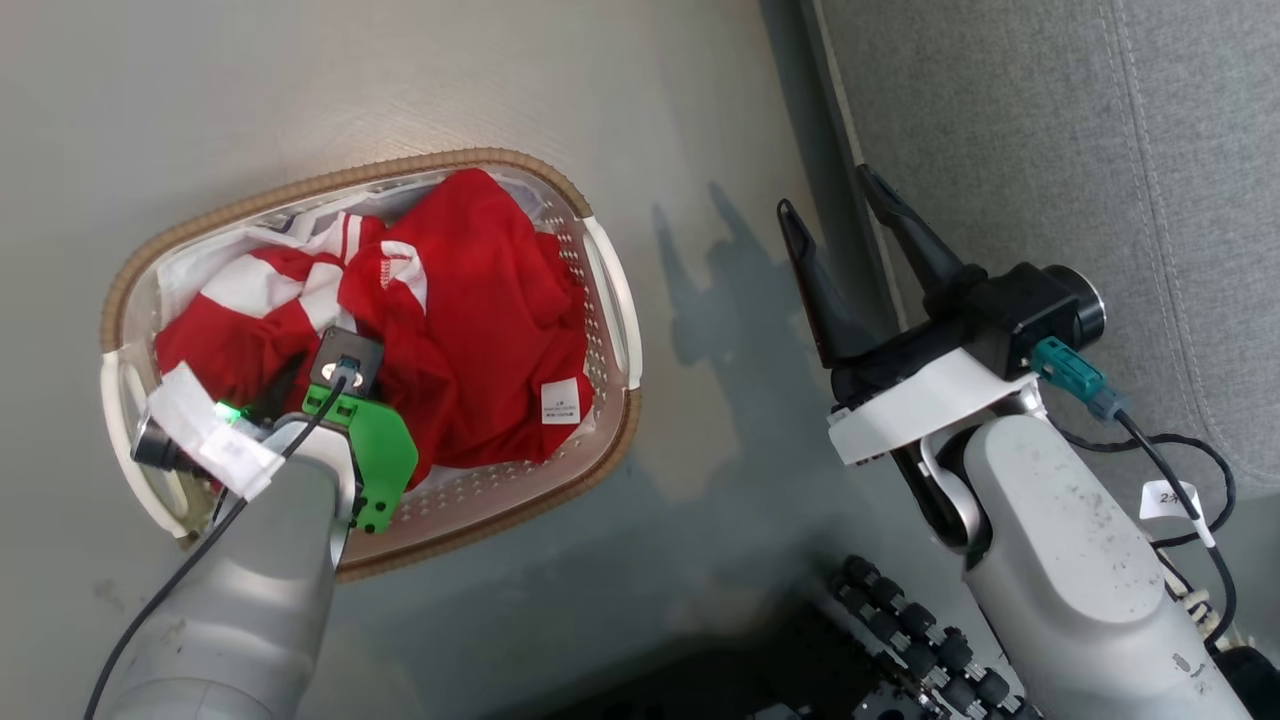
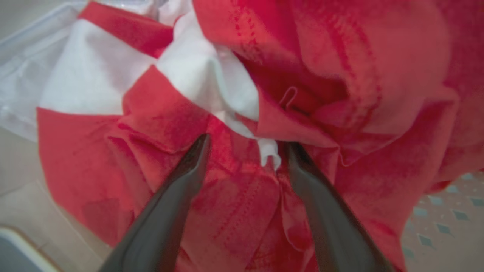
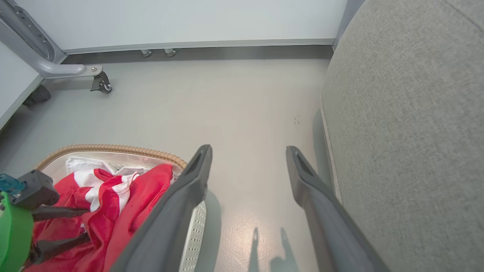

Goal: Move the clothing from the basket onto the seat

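**Left claw in basket, pre-grasp**

The clothing [image 1: 470, 300] lies bunched in the basket [image 1: 450, 158], which stands on the floor [image 1: 300, 80] left of the seat [image 1: 1050, 150]. Transfer not begun.

Left claw [image 2: 248, 141] is down in the pile with its fingers spread wide. They straddle a red fold with a small white tab between them. Cloth brushes the fingers; nothing is pinched.

Judgement: placed so that closing gathers a thick ridge.

Right claw [image 1: 829, 191] hangs spread and empty over the floor between basket and seat, probably to stay clear of the lift path.
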Controlling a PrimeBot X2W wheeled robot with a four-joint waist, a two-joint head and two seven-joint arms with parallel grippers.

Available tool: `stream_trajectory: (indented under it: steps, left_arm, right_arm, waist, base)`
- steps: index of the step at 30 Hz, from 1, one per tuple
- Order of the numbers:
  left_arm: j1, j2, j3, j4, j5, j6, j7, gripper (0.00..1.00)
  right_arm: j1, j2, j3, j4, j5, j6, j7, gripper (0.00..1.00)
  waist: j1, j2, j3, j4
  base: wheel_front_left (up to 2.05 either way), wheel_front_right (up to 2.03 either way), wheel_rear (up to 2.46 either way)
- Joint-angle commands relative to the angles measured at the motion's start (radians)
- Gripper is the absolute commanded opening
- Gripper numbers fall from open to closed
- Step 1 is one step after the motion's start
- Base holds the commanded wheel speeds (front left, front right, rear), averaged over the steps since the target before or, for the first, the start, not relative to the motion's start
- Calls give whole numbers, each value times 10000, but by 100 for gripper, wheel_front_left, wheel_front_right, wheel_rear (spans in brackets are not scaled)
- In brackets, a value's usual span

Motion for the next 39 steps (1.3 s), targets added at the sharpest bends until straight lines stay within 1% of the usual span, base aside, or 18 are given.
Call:
stream_trajectory:
  steps: [1, 7, 13, 14, 15, 16, 18, 20, 25, 33, 35, 36, 39]
  left_arm:
    - [-251, 118, -66, 51, 73, 56, 127, 100]
    - [-556, 208, -296, 95, 234, 286, 739, 100]
    - [-707, 162, -578, 127, 348, 382, 1263, 100]
    - [-727, 154, -593, 132, 328, 422, 1301, 84]
    - [-726, 147, -597, 131, 294, 427, 1381, 30]
    - [-705, 137, -606, 137, 263, 432, 1416, 0]
    - [-641, 143, -704, 133, 324, 470, 1451, 0]
    - [-543, 77, -472, 130, 18, 575, 1267, 0]
    - [-274, -149, -454, 126, -236, 469, 855, 0]
    - [452, -391, -324, 116, -721, 403, -433, 0]
    - [782, -467, -265, 119, -949, 344, -855, 0]
    - [865, -481, -254, 118, -1018, 315, -967, 0]
    - [1208, -514, -424, 26, -954, 271, -1360, 0]
  right_arm:
    - [-167, -4, -2, -3, 60, -7, -47, 100]
    - [-210, 29, 45, 6, 91, -7, -47, 100]
    - [-272, 52, 137, 49, 80, -7, -47, 100]
    - [-306, 56, 163, 65, 68, -7, -47, 100]
    - [-323, 72, 186, 69, 49, -7, -47, 100]
    - [-333, 87, 212, 75, 39, -7, -47, 100]
    - [-346, 95, 237, 87, 79, -7, -47, 100]
    - [-326, 101, 265, 112, 184, -7, -47, 100]
    - [-238, 64, 414, 296, 345, -7, -47, 100]
    - [182, -93, 528, 619, 437, -7, -47, 100]
    - [373, -169, 549, 756, 461, -7, -47, 100]
    - [453, -190, 553, 793, 475, -7, -47, 100]
    - [721, -247, 515, 955, 515, -7, -47, 100]
  waist:
    - [0, 0, 198, -88]
    - [0, 0, 528, -104]
    - [0, 0, 699, -45]
    - [0, 0, 714, -36]
    - [0, 0, 715, -33]
    - [0, 0, 706, -29]
    - [0, 0, 665, -15]
    - [0, 0, 565, 12]
    - [0, 0, 108, 122]
    - [0, 0, -1373, 488]
    - [0, 0, -2024, 702]
    - [0, 0, -2183, 759]
    - [0, 0, -2828, 990]
  base:
    - [0, 0, 0]
    - [0, 0, 0]
    - [0, 0, 0]
    - [0, 0, 0]
    - [0, 0, 0]
    - [0, 0, 0]
    - [0, 0, 0]
    - [0, 0, 0]
    - [0, 0, 0]
    - [0, 0, 0]
    - [0, 0, 0]
    - [0, 0, 0]
    - [0, 0, 0]
